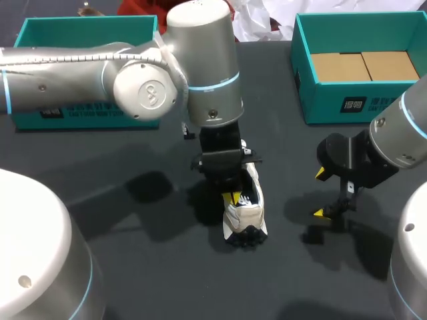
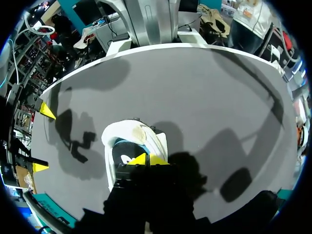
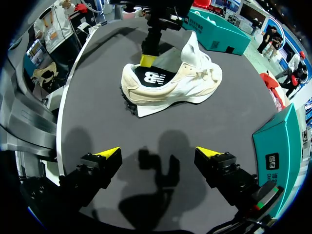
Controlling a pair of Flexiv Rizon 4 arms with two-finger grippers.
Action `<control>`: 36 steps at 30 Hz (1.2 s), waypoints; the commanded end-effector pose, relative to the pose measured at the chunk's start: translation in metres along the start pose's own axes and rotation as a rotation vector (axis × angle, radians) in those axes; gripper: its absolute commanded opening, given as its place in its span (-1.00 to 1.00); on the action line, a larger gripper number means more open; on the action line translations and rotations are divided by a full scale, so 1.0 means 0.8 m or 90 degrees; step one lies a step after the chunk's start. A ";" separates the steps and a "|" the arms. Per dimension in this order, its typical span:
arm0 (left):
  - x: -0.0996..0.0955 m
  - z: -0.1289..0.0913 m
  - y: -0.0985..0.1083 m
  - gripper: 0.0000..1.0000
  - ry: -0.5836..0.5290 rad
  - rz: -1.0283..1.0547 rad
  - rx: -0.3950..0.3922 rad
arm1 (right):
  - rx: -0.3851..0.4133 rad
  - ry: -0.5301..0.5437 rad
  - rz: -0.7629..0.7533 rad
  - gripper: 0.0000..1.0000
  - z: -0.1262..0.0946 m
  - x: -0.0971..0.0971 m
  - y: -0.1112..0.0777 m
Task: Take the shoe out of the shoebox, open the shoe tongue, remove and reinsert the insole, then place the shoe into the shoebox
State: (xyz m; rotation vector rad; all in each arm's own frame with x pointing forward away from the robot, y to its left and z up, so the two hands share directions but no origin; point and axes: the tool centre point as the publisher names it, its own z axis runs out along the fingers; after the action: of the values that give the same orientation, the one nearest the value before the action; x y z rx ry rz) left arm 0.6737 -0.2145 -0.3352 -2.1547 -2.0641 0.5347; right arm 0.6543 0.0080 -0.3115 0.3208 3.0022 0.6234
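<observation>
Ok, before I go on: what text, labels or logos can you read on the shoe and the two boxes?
Shoe: white two-letter logo on a black patch at the heel; a brand mark, not quoted.
Right shoebox: small white-framed label on its front wall; too small to read.
Left shoebox: strip of white print on its front wall, partly behind the arm; too blurred to read.

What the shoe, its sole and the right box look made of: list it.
The shoe: cream upper, seemingly matte mesh with suede-like panels. Its sole: black, lugged, probably rubber. The right box: teal flat walls, likely cardboard, smooth finish; plain brown card inside.
</observation>
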 end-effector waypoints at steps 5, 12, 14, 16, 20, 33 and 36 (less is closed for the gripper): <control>-0.010 0.026 0.005 -1.00 0.033 0.001 0.002 | 0.000 -0.002 0.000 1.00 0.000 0.002 -0.001; -0.011 0.057 0.016 -1.00 0.048 -0.014 -0.015 | 0.000 -0.002 0.000 1.00 0.000 0.002 -0.001; -0.010 0.063 0.021 -1.00 0.049 -0.022 -0.018 | 0.000 -0.002 0.000 1.00 0.000 0.002 -0.001; -0.008 0.067 0.026 -1.00 0.051 -0.027 -0.026 | 0.000 -0.002 0.000 1.00 0.000 0.002 -0.001; -0.005 0.054 0.027 -1.00 0.035 -0.033 -0.027 | 0.000 -0.002 0.000 1.00 0.000 0.002 -0.001; -0.029 0.024 0.012 -1.00 -0.068 -0.027 -0.053 | 0.000 -0.002 0.000 1.00 0.000 0.002 -0.001; -0.038 0.036 0.009 -1.00 -0.080 -0.025 -0.062 | 0.000 -0.002 0.000 1.00 0.000 0.002 -0.001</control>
State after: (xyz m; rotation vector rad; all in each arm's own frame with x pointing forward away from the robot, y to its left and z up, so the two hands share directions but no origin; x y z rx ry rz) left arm 0.6781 -0.2452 -0.3477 -2.1666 -2.2137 0.5721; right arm 0.6545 0.0082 -0.3119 0.3207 3.0022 0.6243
